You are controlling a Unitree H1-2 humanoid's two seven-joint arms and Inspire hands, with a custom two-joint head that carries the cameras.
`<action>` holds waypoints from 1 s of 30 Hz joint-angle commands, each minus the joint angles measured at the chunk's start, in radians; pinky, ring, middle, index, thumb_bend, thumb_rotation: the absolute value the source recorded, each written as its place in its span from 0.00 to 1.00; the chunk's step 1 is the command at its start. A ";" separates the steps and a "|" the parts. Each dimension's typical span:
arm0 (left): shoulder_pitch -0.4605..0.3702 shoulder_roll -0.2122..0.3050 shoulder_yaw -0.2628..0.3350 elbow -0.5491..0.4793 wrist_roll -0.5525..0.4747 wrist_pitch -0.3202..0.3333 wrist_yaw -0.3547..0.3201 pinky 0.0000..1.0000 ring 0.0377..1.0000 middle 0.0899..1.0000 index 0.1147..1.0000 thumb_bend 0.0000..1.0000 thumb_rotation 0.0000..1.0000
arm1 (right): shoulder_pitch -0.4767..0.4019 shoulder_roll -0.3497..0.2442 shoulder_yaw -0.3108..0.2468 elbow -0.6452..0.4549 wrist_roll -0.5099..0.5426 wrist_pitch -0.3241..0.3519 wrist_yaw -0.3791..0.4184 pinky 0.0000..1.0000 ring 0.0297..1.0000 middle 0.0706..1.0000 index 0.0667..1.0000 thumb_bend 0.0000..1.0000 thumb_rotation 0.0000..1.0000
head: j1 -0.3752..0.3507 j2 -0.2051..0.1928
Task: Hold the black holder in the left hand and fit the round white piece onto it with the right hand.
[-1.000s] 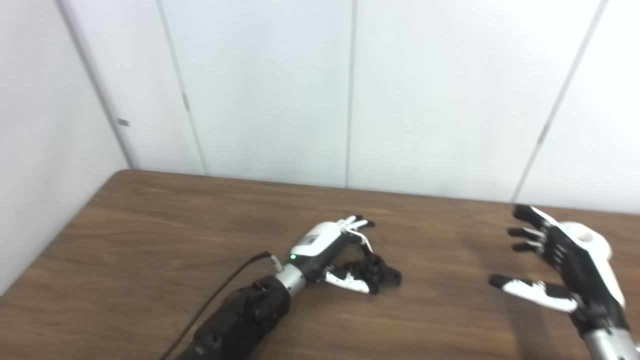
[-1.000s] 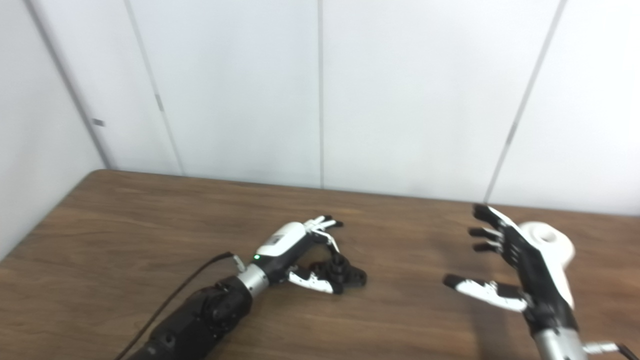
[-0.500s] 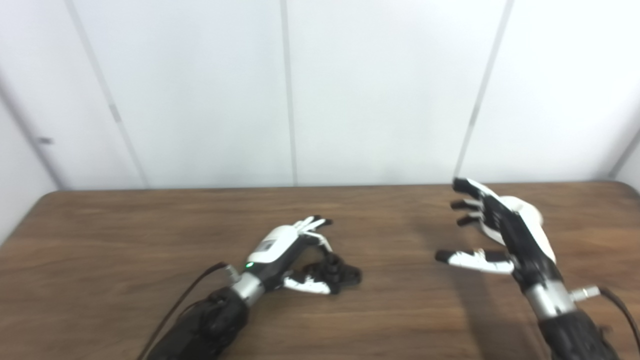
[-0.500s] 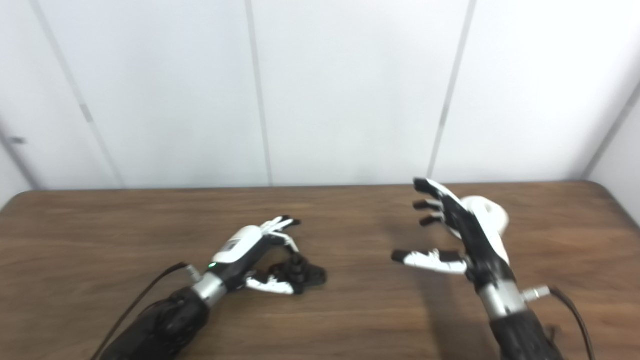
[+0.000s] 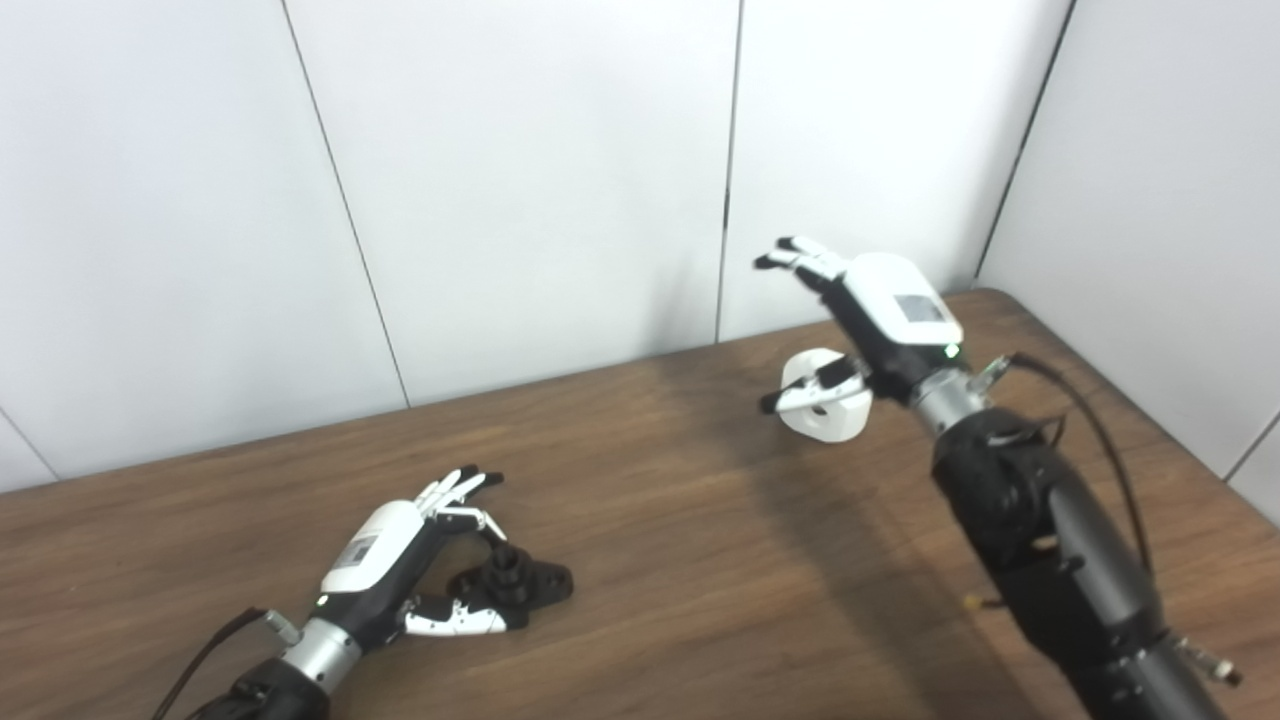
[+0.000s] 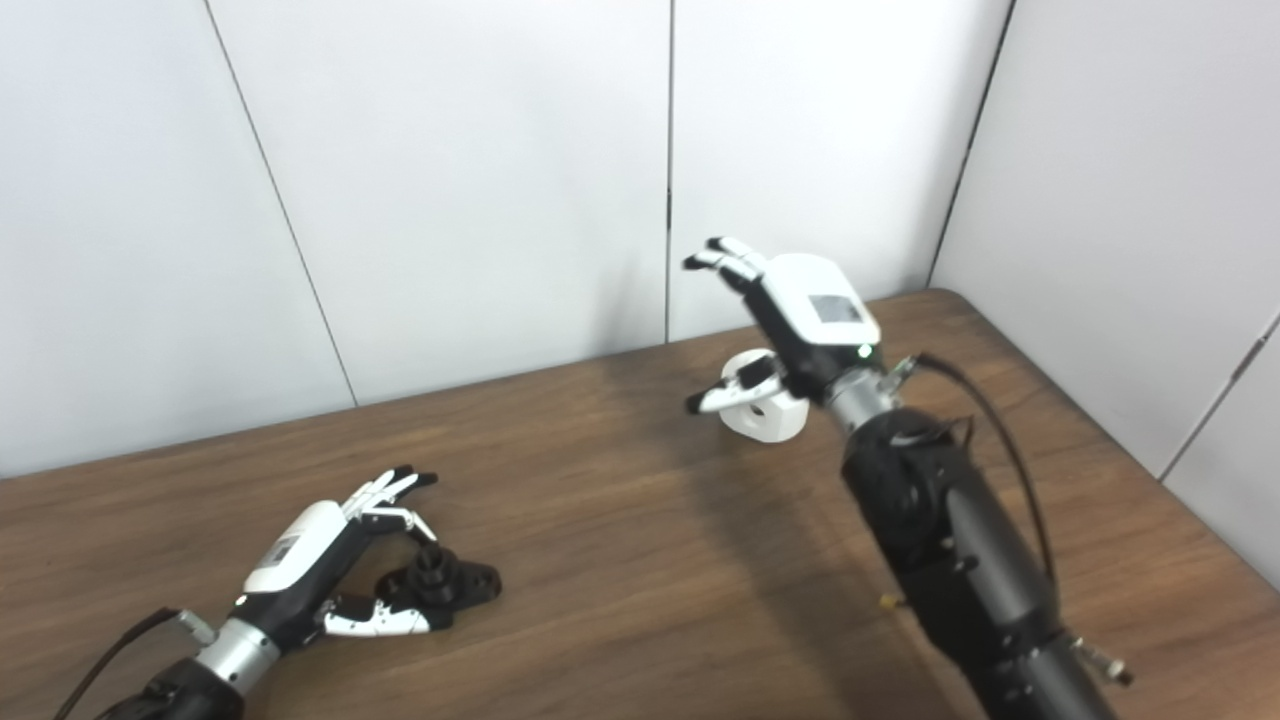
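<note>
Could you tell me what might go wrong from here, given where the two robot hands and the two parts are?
1. The right robot hand hovers open above the round white piece, its thumb across it; closing from there could knock the piece away.
2. The left robot hand grips the black holder on the table between its thumb and a curled finger; a loose grip may let it shift aside.
</note>
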 commanded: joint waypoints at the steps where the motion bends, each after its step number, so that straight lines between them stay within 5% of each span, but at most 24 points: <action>1: 0.122 0.047 -0.061 0.098 0.023 0.018 -0.046 1.00 1.00 0.94 0.41 0.52 0.06 | -0.059 -0.041 -0.011 -0.020 -0.033 0.059 0.041 0.70 0.88 0.94 0.84 0.81 0.31 | -0.036 -0.022; 4: 0.111 0.055 -0.090 0.114 0.007 0.018 -0.014 1.00 1.00 0.93 0.41 0.52 0.06 | -0.067 -0.069 -0.020 -0.014 -0.043 0.127 0.093 0.75 0.91 0.96 0.86 0.83 0.33 | -0.058 -0.040; 13: 0.085 0.076 -0.148 0.148 -0.052 0.018 0.018 1.00 1.00 0.92 0.41 0.52 0.06 | -0.069 -0.106 -0.004 0.031 -0.076 0.179 0.099 0.86 0.98 1.00 0.86 0.82 0.41 | -0.078 -0.062; 30: 0.082 0.082 -0.177 0.153 -0.068 0.018 0.041 1.00 1.00 0.92 0.41 0.52 0.06 | -0.110 -0.114 0.044 0.052 -0.067 0.260 0.203 0.86 0.98 1.00 0.87 0.99 0.66 | -0.069 -0.070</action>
